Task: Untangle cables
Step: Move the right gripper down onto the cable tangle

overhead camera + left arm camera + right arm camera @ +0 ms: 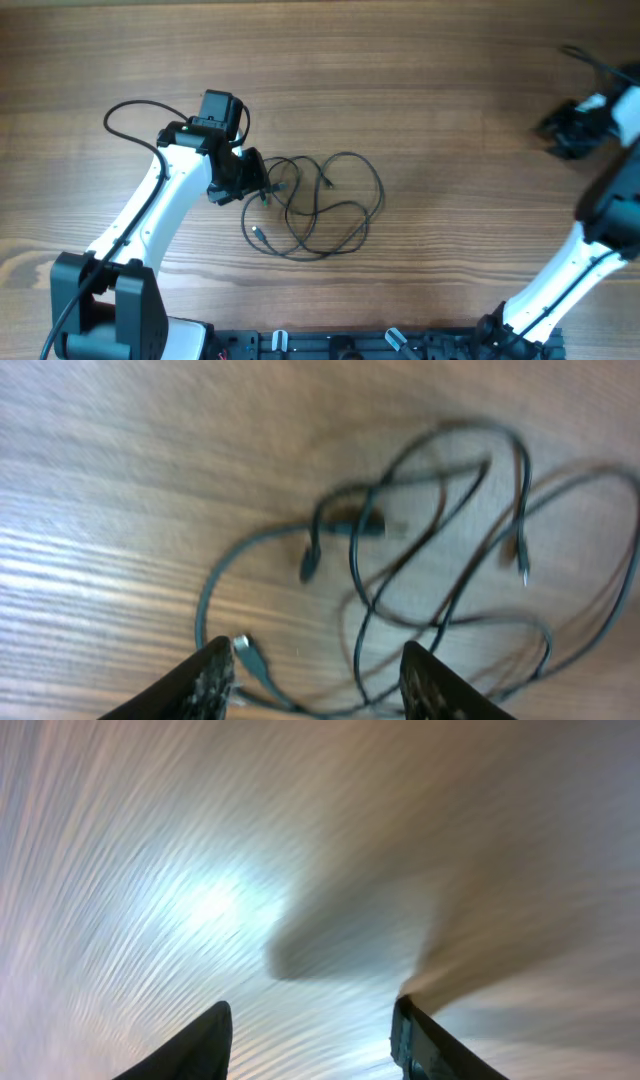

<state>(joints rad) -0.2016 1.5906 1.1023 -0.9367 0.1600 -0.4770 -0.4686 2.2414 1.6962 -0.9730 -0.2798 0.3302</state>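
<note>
The thin black cables lie in loose, overlapping loops on the wooden table, just right of my left gripper. In the left wrist view the loops spread ahead of the open jaws, and one small plug end lies next to the left fingertip. Nothing is held. My right gripper is far off at the right edge, away from the cables. Its wrist view is blurred and shows open, empty jaws over bare wood.
The left arm's own thicker black wire loops over the table at the left. The arm bases and a black rail run along the front edge.
</note>
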